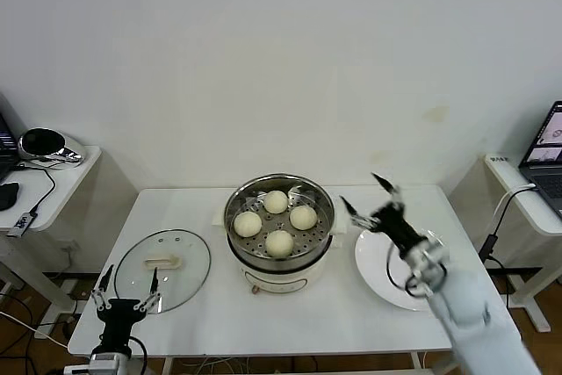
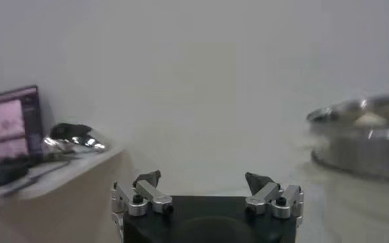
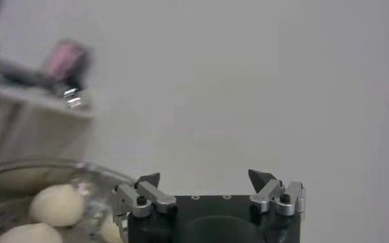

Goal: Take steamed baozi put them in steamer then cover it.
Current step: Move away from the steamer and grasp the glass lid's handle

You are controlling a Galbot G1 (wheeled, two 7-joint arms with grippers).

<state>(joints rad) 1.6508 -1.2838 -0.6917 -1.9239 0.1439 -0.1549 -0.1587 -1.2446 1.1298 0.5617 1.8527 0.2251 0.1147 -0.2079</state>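
The steamer (image 1: 279,256) stands mid-table, a shiny steel pot on a cream base. Several cream-white baozi (image 1: 279,241) lie on its perforated tray. The glass cover (image 1: 162,268) with its cream handle lies flat on the table left of the steamer. My right gripper (image 1: 369,199) is open and empty, held above the table just right of the steamer, over the white plate's near edge. Its wrist view shows baozi (image 3: 57,203) in the pot. My left gripper (image 1: 129,287) is open and empty at the table's front left corner, beside the cover.
A flat white plate (image 1: 386,283) lies right of the steamer, empty. A side table (image 1: 48,186) with a shiny helmet-like object stands at far left. Another desk with a laptop (image 1: 544,151) stands at far right. The steamer rim shows in the left wrist view (image 2: 359,135).
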